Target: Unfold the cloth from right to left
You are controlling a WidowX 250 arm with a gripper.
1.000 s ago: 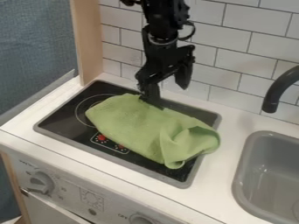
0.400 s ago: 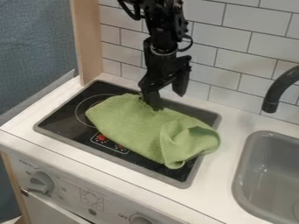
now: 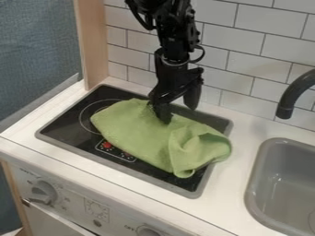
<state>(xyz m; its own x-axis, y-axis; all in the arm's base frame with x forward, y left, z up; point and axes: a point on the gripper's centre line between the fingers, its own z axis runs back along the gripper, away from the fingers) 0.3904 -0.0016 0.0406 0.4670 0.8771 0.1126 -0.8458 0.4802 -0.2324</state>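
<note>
"Nearest you, on the front panel (image 3: 71,203), a knob (image 3: 43,191) sits at the left of your view. Up on the counter (image 3: 237,184), you have the grey sink (image 3: 263,159) on the right."

"And your cloth (image 3: 138,133)? Which way does it run?"

"You'll find it on the black stovetop (image 3: 61,126), long axis slanting from the nearer right to the farther left. Its broad, flatter end points far left; its bunched, folded end points near right, past the stovetop's right rim, with one rounded corner toward you."

"Where do you see the gripper (image 3: 178,115), then?"

"Over the middle of the cloth's far side, for you. Its fingers are apart: the left one in view comes down against the cloth, the right one hangs higher, beyond the edge. Above it your arm (image 3: 175,37) drops nearly upright from the top of the view."

"Behind that?"

"You've the dark faucet (image 3: 295,94) at right and, farthest off, the white tiled wall (image 3: 252,50)."
</note>
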